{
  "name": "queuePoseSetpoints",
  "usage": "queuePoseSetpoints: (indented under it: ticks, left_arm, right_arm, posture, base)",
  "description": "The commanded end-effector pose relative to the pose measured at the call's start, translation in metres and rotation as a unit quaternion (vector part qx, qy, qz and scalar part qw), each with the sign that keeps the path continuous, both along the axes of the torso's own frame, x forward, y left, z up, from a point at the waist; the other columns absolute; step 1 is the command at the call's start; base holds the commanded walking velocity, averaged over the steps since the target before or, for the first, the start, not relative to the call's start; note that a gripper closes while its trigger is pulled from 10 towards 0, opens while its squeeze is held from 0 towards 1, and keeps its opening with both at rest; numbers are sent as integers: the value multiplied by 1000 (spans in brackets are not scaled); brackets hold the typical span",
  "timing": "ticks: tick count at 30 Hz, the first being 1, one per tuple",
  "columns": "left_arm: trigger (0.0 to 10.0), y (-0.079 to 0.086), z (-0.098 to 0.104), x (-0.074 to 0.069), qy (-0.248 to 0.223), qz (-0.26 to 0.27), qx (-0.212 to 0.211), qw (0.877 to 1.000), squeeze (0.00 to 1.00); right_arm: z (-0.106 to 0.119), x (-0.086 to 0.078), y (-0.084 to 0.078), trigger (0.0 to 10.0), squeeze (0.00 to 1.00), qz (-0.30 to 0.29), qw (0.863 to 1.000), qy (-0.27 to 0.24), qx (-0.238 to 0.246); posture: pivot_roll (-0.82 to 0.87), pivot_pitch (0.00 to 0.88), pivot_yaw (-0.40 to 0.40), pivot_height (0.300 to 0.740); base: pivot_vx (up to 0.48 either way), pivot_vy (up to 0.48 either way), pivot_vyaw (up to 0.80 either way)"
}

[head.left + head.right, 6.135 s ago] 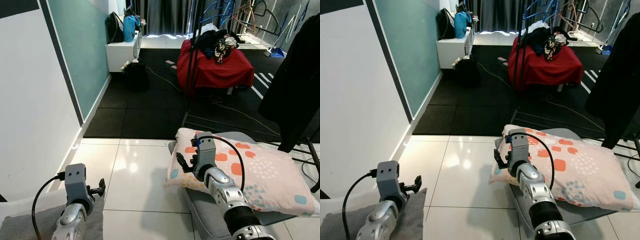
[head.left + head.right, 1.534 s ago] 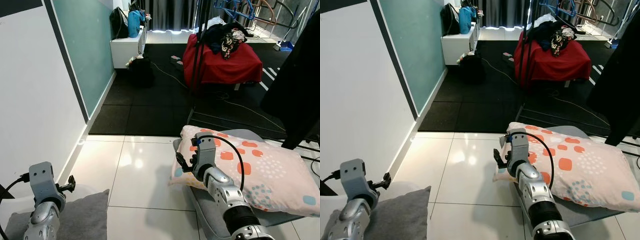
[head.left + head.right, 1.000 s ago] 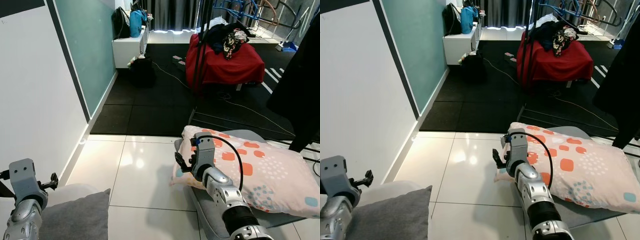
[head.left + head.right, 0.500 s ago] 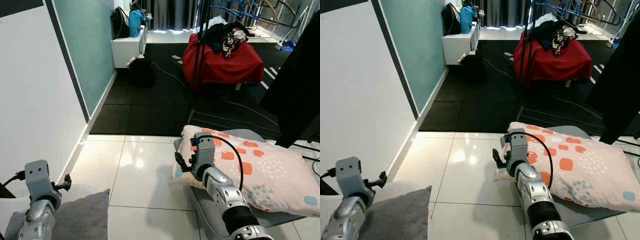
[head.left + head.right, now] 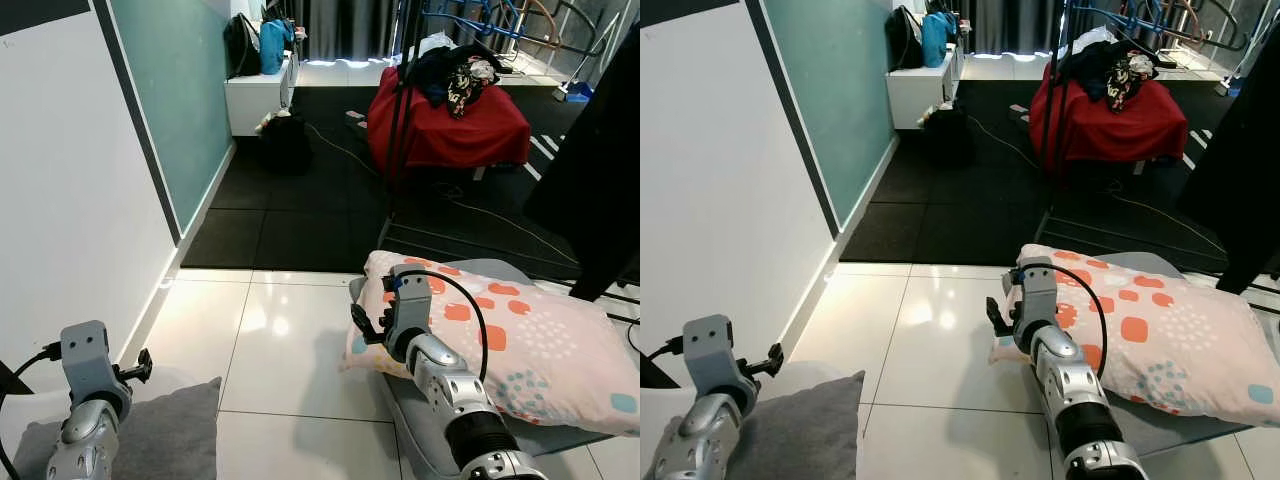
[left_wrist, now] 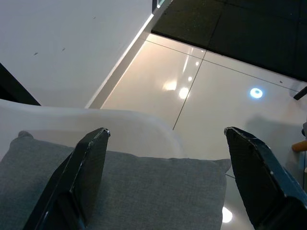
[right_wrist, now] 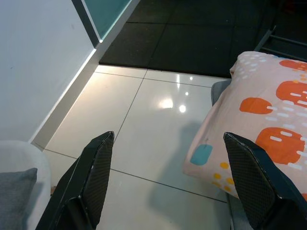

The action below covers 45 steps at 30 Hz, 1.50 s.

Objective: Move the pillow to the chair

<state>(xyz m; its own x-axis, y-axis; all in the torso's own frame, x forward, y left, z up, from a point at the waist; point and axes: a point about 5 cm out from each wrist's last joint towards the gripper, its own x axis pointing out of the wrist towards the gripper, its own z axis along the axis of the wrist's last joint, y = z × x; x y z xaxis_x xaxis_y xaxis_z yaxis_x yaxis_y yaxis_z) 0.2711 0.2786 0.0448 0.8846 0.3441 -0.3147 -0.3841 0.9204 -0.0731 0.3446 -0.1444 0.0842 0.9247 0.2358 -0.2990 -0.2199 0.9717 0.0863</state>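
Note:
The pillow [image 5: 520, 345], pale pink with orange and teal patches, lies on a grey chair [image 5: 415, 435] on the white tiled floor at the right. My right gripper [image 7: 168, 138] is open and hovers just beside the pillow's [image 7: 268, 124] near left corner, with floor tiles between its fingers. A white chair [image 6: 110, 125] with a grey cushion [image 5: 165, 440] stands at the lower left. My left gripper [image 6: 166, 131] is open above the chair's front edge, over the grey cushion [image 6: 129, 191], and holds nothing.
A dark garment [image 5: 595, 170] hangs on a black rack at the right, its base bars beside the pillow. Beyond, on black flooring with cables, stand a red-covered table [image 5: 450, 125] piled with clothes and a white cabinet [image 5: 255, 95]. A white and teal wall [image 5: 80, 200] runs along the left.
Since six seconds ago my left arm has moved toward the left, over the chair. The right gripper stays by the pillow's corner. The camera has shifted slightly.

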Motion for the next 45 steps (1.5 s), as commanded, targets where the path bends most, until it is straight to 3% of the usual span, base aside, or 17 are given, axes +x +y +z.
queuePoseSetpoints:
  ticks: [1, 45]
  left_arm:
    - [10000, -3, -1, 0, -1, -2, -4, 1000, 0]
    - [10000, -13, -1, 3, -6, -9, -13, 1000, 0]
  right_arm:
    - [0, 0, 2, 10000, 0, 2, 1000, 3, 5]
    - [0, -1, 1, 10000, 0, 2, 1000, 4, 6]
  posture:
    - [-110, 53, 7, 740]
    - [-120, 61, 5, 740]
  base:
    - [0, 0, 0]
    - [0, 0, 0]
